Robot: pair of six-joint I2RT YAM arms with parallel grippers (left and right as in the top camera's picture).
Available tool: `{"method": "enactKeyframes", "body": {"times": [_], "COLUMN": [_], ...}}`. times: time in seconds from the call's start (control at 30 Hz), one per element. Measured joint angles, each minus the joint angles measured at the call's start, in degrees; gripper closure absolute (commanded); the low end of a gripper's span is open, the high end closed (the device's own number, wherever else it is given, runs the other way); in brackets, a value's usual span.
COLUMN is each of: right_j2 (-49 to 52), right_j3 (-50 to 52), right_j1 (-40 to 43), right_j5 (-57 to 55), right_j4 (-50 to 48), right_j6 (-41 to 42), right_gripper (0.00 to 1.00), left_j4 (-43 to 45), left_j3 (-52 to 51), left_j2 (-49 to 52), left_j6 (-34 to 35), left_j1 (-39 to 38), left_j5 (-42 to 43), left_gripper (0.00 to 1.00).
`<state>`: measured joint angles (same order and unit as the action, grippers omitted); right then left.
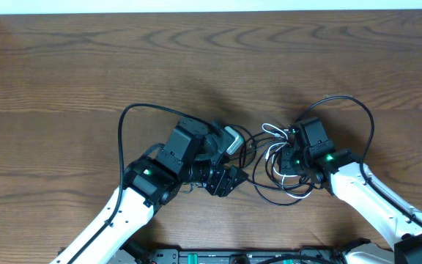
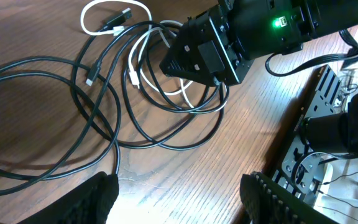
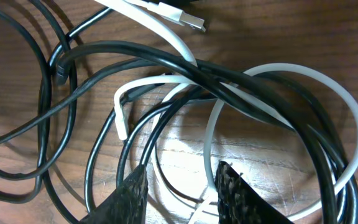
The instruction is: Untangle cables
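The black cable (image 1: 284,199) and white cable (image 1: 273,132) lie tangled in loose loops on the table between my two grippers. My right gripper (image 1: 291,158) is down in the middle of the tangle. In its wrist view the right gripper (image 3: 182,177) has its jaws apart. Between them run a strand of the white cable (image 3: 347,106) and thin strands of the black cable (image 3: 166,59); the white strand lies against the right finger. My left gripper (image 2: 179,186) stands open over bare wood just left of the tangle, a black cable (image 2: 166,145) strand passing its left finger.
The thicker black arm wires (image 1: 123,139) arc over the table by each arm. A white plug end (image 3: 191,22) lies at the far side of the tangle. The right gripper's body (image 2: 204,53) sits over the loops. The table's near edge with the arm mounts (image 2: 309,155) is close by.
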<state>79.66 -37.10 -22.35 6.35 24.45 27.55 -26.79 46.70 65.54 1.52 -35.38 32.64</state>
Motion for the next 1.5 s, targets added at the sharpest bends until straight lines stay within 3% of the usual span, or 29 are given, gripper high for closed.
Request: {"method": "enactKeyframes", "body": {"times": [0.5, 0.73, 0.87, 1.5], "right_j2": [0.00, 0.00, 0.00, -2.56], "right_j3": [1.31, 3.67, 3.98, 3.30], "right_j1": [0.00, 0.00, 0.00, -0.13], "right_j5": [-2.16, -2.32, -2.32, 3.67], "right_j4": [-1.44, -3.13, -3.26, -4.20], "right_j6": [0.00, 0.02, 0.02, 0.00], "right_gripper": [0.72, 0.85, 0.99, 0.99], "left_j4": [0.00, 0.00, 0.00, -0.52], "left_j3": [0.00, 0.00, 0.00, 0.00], "left_j2": [0.00, 0.00, 0.00, 0.00], "left_j6": [0.00, 0.00, 0.00, 0.00], "left_j1": [0.00, 0.00, 0.00, 0.00], "left_j5": [0.42, 0.42, 0.44, 0.42], "left_gripper": [0.31, 0.32, 0.32, 0.32]}}
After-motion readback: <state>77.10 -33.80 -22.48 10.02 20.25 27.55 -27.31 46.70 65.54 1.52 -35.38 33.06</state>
